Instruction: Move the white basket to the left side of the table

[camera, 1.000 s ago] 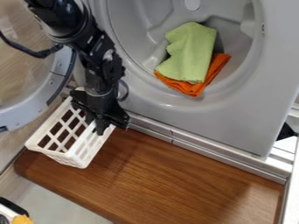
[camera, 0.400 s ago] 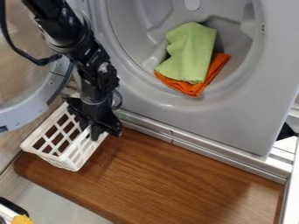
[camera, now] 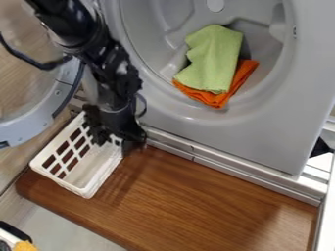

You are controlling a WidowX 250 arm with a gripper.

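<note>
Black arm [camera: 105, 54] slants down, gripper [camera: 119, 142] spread at white basket [camera: 68, 185].

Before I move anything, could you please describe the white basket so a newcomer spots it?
Find the grey drum, then the brown wooden tabletop below it. The basket sits at its left end: unlike the green cloth and orange cloth, it is white, open-topped and latticed.

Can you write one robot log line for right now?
white basket: left end of table | gripper: at basket's far end | green cloth: on orange cloth
</note>
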